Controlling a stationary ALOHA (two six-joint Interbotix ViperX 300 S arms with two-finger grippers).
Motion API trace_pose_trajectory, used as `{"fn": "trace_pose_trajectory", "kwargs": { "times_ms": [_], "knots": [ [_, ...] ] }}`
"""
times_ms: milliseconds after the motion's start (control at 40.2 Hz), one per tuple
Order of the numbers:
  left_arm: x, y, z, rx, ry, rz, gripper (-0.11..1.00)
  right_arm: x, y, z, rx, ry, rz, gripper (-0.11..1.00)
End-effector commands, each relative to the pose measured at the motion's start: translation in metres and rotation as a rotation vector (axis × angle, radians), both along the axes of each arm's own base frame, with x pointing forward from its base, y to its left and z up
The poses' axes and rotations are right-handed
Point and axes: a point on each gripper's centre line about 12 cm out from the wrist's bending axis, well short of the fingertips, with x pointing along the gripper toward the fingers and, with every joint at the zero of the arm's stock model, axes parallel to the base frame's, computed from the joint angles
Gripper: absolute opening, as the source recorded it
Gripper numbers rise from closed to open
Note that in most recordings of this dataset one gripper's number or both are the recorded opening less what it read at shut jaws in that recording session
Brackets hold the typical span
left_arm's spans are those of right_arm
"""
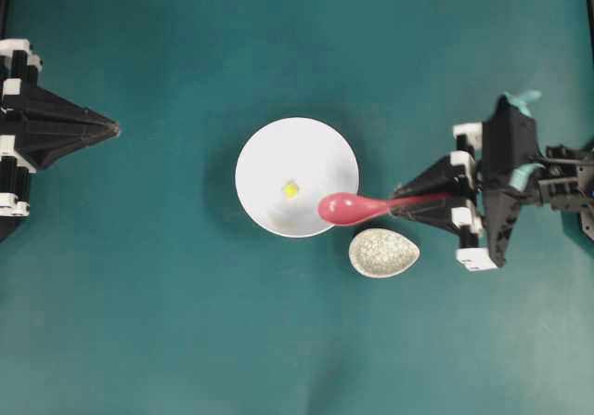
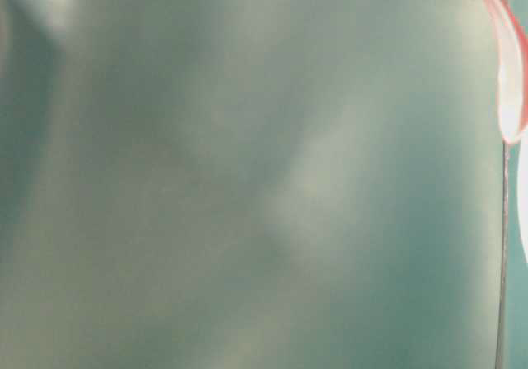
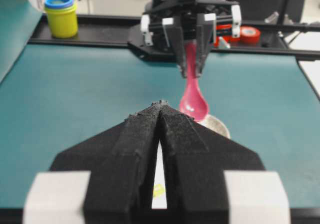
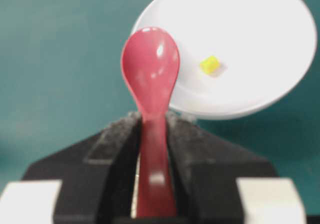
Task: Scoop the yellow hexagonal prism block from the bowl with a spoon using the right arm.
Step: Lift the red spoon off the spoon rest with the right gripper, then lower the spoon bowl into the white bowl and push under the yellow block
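In the right wrist view, the right tool pinches the handle of the spoon between its two black padded fingers, the pink-red scoop pointing forward with its hollow facing up. The scoop's tip overlaps the near rim of the bowl, and the hollow itself looks bare. Inside the bowl lies the yellow block, resting on the white floor, apart from the spoon and to its right in this view.

From overhead, the spoon reaches from the right tool to the bowl's lower right edge, while the block sits a little below the bowl's middle, near the scoop but not touching it. A speckled egg-shaped spoon rest lies on the green bench just beside the bowl, under the spoon's handle.

Farther off, at the left edge, the left tool is pressed together, holding nothing, well apart from the bowl.
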Motion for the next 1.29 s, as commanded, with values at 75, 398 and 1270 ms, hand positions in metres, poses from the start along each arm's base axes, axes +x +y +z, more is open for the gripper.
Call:
{"fn": "trace_pose_trajectory", "kwargs": {
  "times_ms": [75,398,1270],
  "knots": [
    [0.002,0.000,0.008,0.005,-0.018,0.001,-0.01,0.018,-0.012,0.020,0.020,0.038,-0.019,0.23],
    [0.002,0.000,0.006,0.005,0.000,0.001,-0.01,0.041,-0.030,0.034,0.078,0.167,-0.038,0.23],
    [0.002,0.000,0.006,0.004,0.003,0.001,-0.01,0.093,-0.055,0.029,0.149,0.666,0.018,0.23]
  ]
}}
